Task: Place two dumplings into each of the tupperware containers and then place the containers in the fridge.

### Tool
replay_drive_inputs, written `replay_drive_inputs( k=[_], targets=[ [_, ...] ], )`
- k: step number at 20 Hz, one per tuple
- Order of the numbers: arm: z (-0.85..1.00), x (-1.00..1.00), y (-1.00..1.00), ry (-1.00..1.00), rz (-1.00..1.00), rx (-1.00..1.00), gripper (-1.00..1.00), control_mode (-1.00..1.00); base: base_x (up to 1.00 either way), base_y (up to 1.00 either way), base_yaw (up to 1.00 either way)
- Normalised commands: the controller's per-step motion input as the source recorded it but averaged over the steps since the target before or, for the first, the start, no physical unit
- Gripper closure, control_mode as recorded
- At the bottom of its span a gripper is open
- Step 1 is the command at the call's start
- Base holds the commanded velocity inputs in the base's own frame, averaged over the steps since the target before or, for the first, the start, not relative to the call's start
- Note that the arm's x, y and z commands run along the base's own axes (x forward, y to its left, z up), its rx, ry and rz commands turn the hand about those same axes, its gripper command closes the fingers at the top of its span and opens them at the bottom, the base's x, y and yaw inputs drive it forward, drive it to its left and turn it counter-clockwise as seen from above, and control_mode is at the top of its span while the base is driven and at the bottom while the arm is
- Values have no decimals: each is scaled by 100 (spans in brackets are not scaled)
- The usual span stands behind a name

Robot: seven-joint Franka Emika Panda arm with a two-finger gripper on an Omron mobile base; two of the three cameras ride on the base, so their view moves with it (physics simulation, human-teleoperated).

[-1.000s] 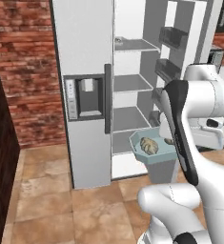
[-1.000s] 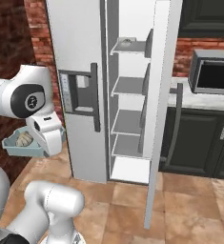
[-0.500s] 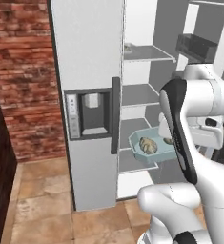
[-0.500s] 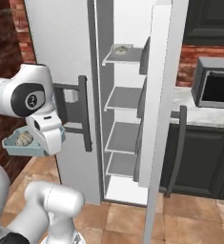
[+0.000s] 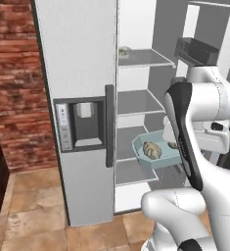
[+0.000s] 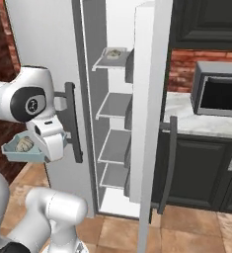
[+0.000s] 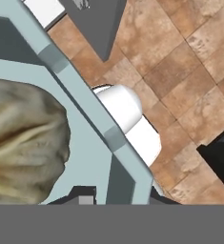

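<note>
My gripper [image 7: 119, 192] is shut on the rim of a pale teal tupperware container [image 5: 150, 158], held level in front of the open fridge [image 5: 82, 59] at about its third shelf's height. A dumpling [image 5: 152, 149] lies in the container, and a second one [image 5: 171, 145] peeks out behind my forearm. The right base view has the same container [image 6: 19, 152] and dumpling [image 6: 23, 144] beside my hand [image 6: 47, 141], left of the fridge handle. In the hand view a dumpling [image 7: 23, 138] sits close by the container's rim [image 7: 80, 95]. Another container [image 6: 112, 53] holding a dumpling rests on the top shelf.
The fridge's right door [image 6: 152, 99] stands open with dark bins [image 5: 197, 51] on its inside. Grey shelves [image 5: 136, 103] are bare below the top one. A microwave [image 6: 218, 94] sits on a counter above dark cabinets [image 6: 201, 173]. A brick wall [image 5: 13, 88] is at left.
The whole picture has shifted: the base has driven closer to the fridge and the open compartment looms larger. The container stays in my grip at the same place relative to the arm.
</note>
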Motion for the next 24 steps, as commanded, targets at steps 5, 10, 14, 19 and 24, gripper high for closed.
replay_drive_inputs(
  k=[5, 10, 14, 19, 24],
  targets=[
    [0, 0, 0, 0, 0, 0, 100, 100, 54, -32, -8],
    [0, 0, 0, 0, 0, 0, 100, 100, 59, -5, -28],
    [0, 0, 0, 0, 0, 0, 100, 100, 49, 0, -39],
    [0, 0, 0, 0, 0, 0, 100, 100, 48, 0, -34],
    [0, 0, 0, 0, 0, 0, 100, 100, 59, -8, -10]
  ],
)
